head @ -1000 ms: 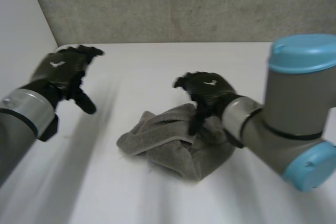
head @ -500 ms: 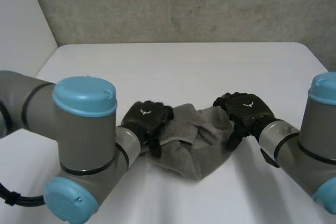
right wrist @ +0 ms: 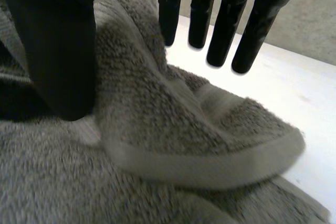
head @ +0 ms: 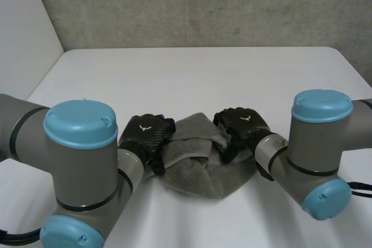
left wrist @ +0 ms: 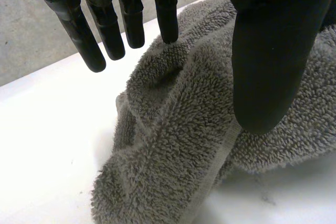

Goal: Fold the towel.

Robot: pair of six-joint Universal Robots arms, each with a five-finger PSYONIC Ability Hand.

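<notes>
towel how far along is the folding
Nothing looks folded: the towel lies in a crumpled heap on the table. In hand: the left hand sits at its left side and the right hand at its right, each with straight fingers and thumb either side of a ridge of cloth, not closed on it. Left: grip, spread flat, fold.

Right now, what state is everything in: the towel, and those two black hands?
towel: crumpled in a heap on the table, not yet folded.
left hand: open, fingers straight, at the towel's left side, a ridge of cloth between fingers and thumb.
right hand: open, fingers straight, at the towel's right side, thumb against the cloth.
</notes>
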